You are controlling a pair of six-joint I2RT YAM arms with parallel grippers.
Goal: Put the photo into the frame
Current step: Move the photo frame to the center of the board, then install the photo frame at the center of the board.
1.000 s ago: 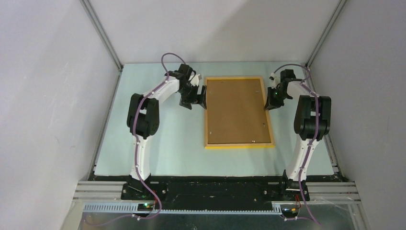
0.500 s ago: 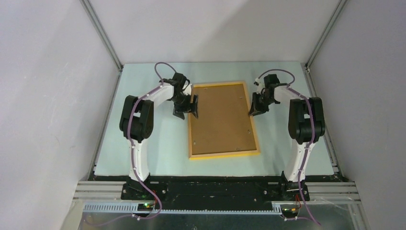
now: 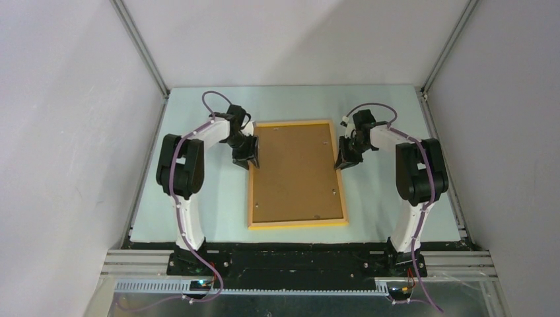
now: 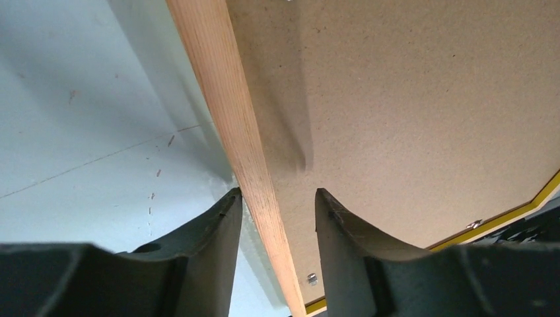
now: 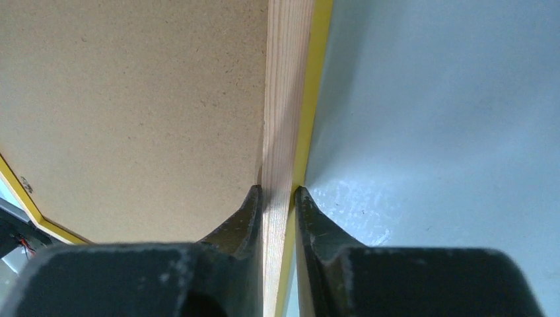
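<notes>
Left wrist view: the left gripper [image 4: 277,195] straddles the left wooden rail of the frame [image 4: 224,99], jaws partly open, with the inner finger clear of the wood. Right wrist view: the right gripper [image 5: 277,191] pinches the opposite rail tight. Beyond both, the brown backing board [image 4: 409,99] sits inside the frame, which lies face down on the bench [image 4: 79,132] between the arms. The photo shows nowhere, and I cannot tell whether it lies under the board. The step looks like handling the closed-up frame. Any lift would first call for the left jaws to close, so the hold is even on both sides.
</notes>
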